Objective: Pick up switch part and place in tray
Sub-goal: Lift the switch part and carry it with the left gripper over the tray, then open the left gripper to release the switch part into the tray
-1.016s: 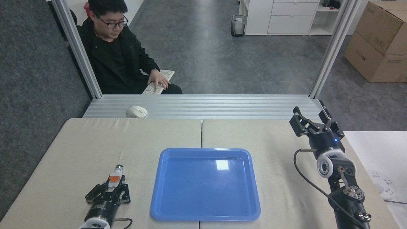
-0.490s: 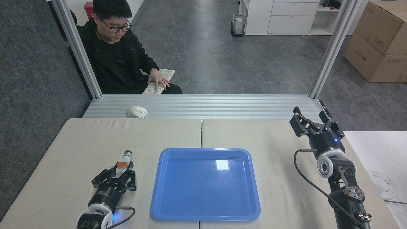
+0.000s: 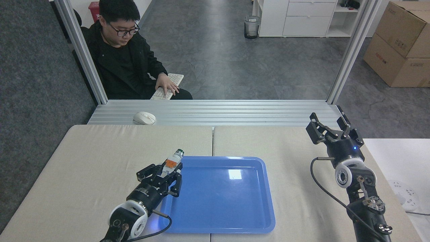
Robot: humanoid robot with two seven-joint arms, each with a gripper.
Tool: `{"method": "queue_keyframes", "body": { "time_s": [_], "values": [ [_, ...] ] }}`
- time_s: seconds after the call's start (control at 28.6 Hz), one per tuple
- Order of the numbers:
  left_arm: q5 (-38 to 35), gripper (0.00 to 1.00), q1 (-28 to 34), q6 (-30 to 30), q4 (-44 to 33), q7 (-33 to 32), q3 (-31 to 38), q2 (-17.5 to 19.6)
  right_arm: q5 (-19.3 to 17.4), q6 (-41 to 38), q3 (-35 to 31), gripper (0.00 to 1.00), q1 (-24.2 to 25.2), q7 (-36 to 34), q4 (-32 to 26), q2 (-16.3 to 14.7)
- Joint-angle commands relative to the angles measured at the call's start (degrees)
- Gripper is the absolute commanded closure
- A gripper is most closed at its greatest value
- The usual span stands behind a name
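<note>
Left pincer (image 3: pixel 167 173) clamped on the switch part (image 3: pixel 172 160), held by its white lower body, with the orange middle piece just above the fingertips and the dark green cap as the far, upper end. Part tilted up and to the right, sitting over the left rim of the tray (image 3: pixel 215 227), near its far left corner; whether touching the rim or held clear of it, cannot tell. Left arm entering from the bottom edge, slanting up and right across the beige worktop (image 3: pixel 84 161), with a faint blue glow on the tray beside the white wrist joint. Tray glossy blue, lying flat at the middle of the worktop, straddling the seam between the two beige pads, a white window reflection on its floor.

Right pincer (image 3: pixel 331 124) apart, fingers spread wide, raised near the far right corner of the worktop, well apart from the tray and holding nothing. Small blue light lit on its wrist; black cable looping down along the arm.

Beyond the worktop, a ribbed metal ledge (image 3: pixel 235 112) carrying a white mouse (image 3: pixel 144 118). Behind that, a seated person (image 3: pixel 122 64) in black, one hand on a white keyboard (image 3: pixel 167 86). Farther back, a waste bin (image 3: pixel 252 27), white drawers (image 3: pixel 309 18) and cardboard boxes (image 3: pixel 401 43) on the grey floor.
</note>
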Motion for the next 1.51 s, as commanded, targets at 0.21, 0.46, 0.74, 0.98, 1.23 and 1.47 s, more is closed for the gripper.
{"method": "queue_keyframes", "body": {
  "time_s": [0.21, 0.46, 0.74, 0.98, 1.23, 1.47],
  "values": [
    [-8.0, 1.0, -1.7, 0.7, 13.8, -1.4, -14.2, -4.7, 0.0, 0.0, 0.0, 0.0, 0.0, 0.0, 0.0, 0.0],
    [-6.9, 0.35, -2.8, 8.3, 10.3, -1.5, -13.5, -5.0, 0.0, 0.0, 0.0, 0.0, 0.0, -0.1, 0.0, 0.0],
    [-6.8, 0.01, -2.2, 11.3, 1.5, -0.6, -13.4, -5.0, 0.0, 0.0, 0.0, 0.0, 0.0, -0.1, 0.0, 0.0],
    [-4.5, 0.0, -3.1, 15.2, 1.4, 0.4, -1.9, -4.7, 0.1, 0.0, 0.0, 0.0, 0.0, -0.1, 0.0, 0.0],
    [-1.9, 0.0, -5.7, 15.4, 7.0, 4.0, 13.5, -1.0, 0.1, 0.0, -0.1, 0.0, 0.0, -0.1, 0.0, 0.0],
    [-1.8, 0.0, -4.8, 15.6, 10.1, 7.9, 15.5, 2.6, 0.1, 0.0, -0.1, 0.0, 0.0, -0.1, 0.0, 0.0]
  ]
}}
